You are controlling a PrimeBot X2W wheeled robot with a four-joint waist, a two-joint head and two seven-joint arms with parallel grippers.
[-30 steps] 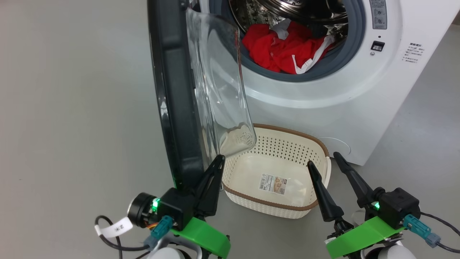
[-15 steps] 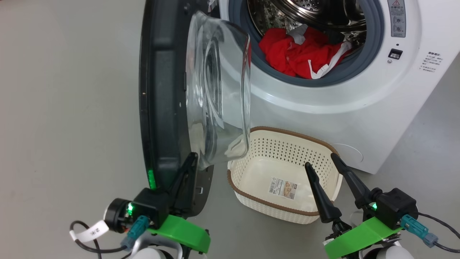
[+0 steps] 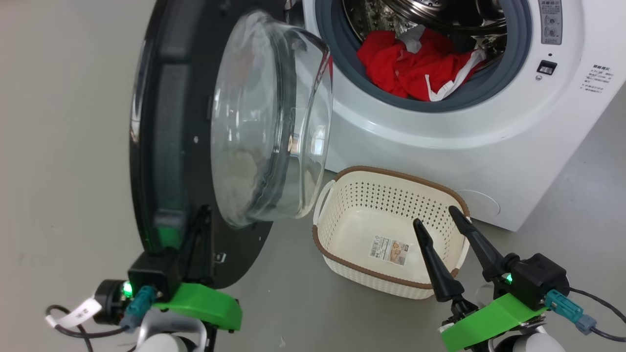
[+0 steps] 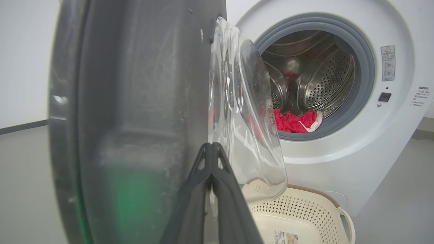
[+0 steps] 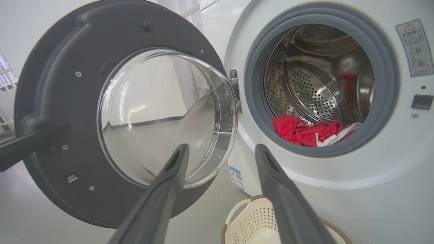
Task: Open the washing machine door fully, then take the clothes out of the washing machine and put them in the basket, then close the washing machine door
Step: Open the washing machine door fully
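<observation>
L gripper (image 4: 212, 146): jaws together, tips against washing machine door (image 3: 166, 122). R gripper (image 3: 434, 217): jaws apart, over basket (image 3: 391, 172) rim. Red clothes (image 3: 415, 68) inside washing machine (image 3: 440, 132).

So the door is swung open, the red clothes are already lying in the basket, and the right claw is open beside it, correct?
Not quite. The clothes lie inside the washing machine, not in the basket, which holds only a sticker; the head view shows this. The door is open, and the right gripper is open beside the basket.
</observation>
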